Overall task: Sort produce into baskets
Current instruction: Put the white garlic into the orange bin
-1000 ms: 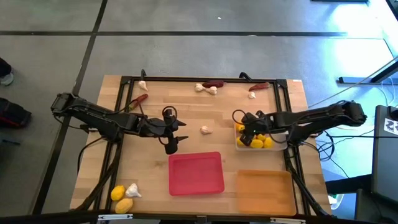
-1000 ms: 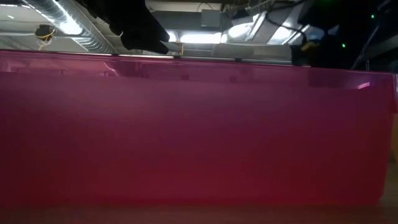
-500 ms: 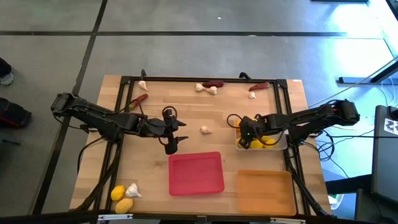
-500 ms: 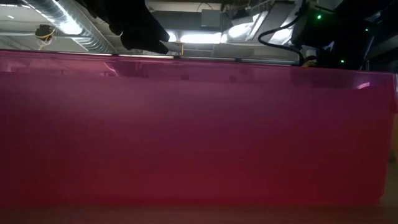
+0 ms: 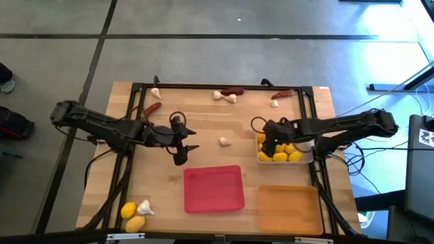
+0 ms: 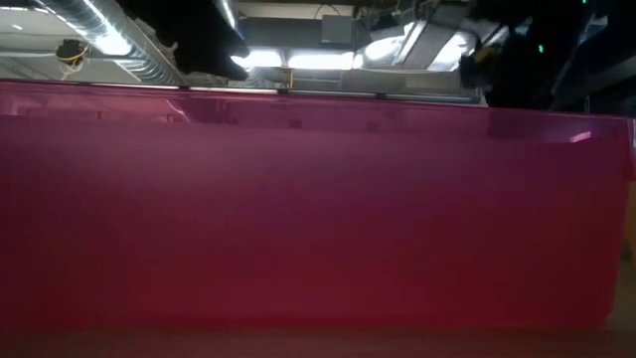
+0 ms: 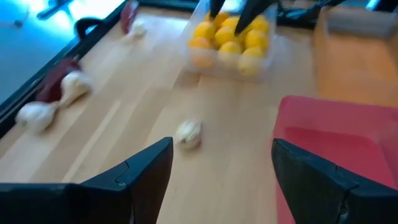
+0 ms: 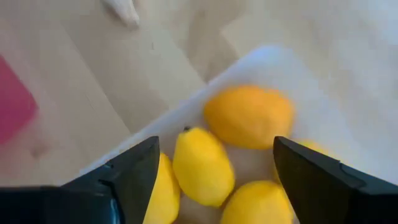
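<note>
High view coverage showed the left end effector (image 5: 180, 144) spread wide and empty over the worktop (image 5: 122, 183), near a lone garlic bulb (image 5: 223, 141) beyond the red tray (image 5: 214, 189). The right end effector (image 5: 270, 141) was held wide and empty above the lemons (image 5: 280, 154) in the clear tray (image 5: 260, 157). The bulb was judged light, papery and easily crushed, so a gentle pinch across its rounded body was thought best. The orange tray (image 5: 288, 207) lay bare.
</note>
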Controlling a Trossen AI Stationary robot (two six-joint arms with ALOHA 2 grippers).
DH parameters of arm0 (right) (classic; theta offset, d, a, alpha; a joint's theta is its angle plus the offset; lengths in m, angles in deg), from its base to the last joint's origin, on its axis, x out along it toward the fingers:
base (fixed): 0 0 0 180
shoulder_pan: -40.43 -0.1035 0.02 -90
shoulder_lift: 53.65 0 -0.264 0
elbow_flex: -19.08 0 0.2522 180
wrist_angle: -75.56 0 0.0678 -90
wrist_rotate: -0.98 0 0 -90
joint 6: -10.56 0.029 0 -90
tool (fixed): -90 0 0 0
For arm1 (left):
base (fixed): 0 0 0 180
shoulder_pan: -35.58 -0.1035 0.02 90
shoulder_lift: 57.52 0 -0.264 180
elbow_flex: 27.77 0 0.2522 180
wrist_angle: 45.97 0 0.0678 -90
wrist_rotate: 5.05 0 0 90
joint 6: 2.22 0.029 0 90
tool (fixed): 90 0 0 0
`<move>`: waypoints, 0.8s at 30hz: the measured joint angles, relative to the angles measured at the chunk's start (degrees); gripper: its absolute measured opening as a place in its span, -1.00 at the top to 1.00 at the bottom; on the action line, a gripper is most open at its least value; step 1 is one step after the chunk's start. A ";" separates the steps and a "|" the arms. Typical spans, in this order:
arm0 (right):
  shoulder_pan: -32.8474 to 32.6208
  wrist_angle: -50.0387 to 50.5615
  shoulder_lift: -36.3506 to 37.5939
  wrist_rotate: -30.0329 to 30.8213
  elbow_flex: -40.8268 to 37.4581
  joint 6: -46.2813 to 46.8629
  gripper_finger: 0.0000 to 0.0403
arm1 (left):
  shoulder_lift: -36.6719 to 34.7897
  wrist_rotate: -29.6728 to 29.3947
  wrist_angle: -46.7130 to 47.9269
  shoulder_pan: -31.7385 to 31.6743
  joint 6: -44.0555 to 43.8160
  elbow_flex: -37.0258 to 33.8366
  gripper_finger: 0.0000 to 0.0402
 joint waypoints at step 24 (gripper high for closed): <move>0.00 -30.15 -7.44 -1.34 1.87 -16.44 -0.47 | 3.43 -8.09 9.21 -2.04 -7.69 -0.02 -0.34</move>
